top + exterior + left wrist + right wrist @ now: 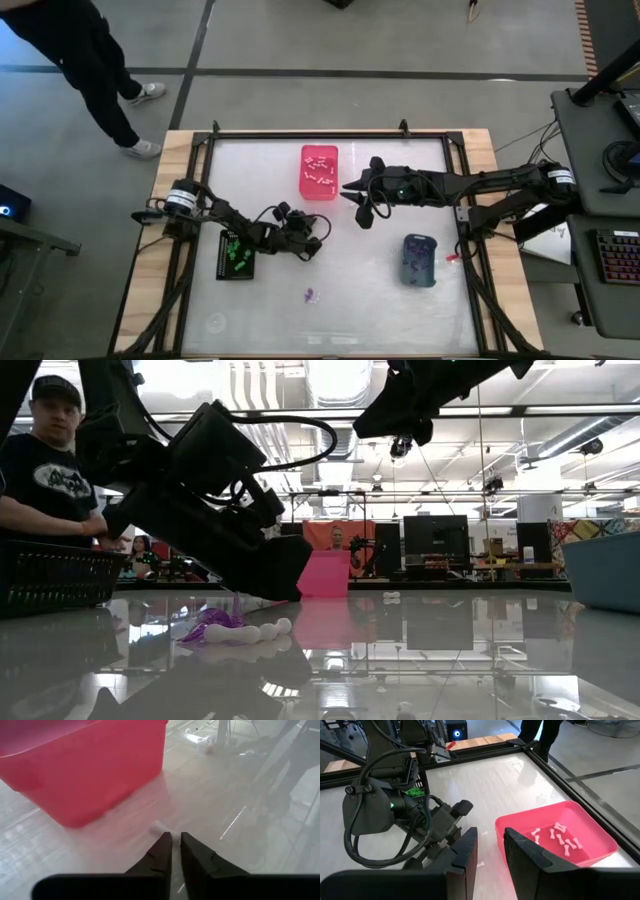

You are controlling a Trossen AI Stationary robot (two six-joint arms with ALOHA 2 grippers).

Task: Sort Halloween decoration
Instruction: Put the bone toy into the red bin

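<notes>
The Halloween decoration is a set of tiny pieces. White ones lie in the pink bin, green ones in the black bin, purple ones in the grey-blue bin. A purple piece and a white one lie loose on the table near its front edge. My left gripper is low over the table's middle, just in front of the pink bin, shut on a small white piece. My right gripper hovers open and empty high beside the pink bin. My left gripper pinches the small white piece between its two fingertips. One end of the piece sticks out past the tips. The fingers slant down toward the table's far side. The piece is at the table surface; I cannot tell whether it is lifted clear.
A person stands beyond the table's far left corner, and another shows at the left in the low view. The table has a raised black frame. Bare tabletop lies between the black and grey-blue bins.
</notes>
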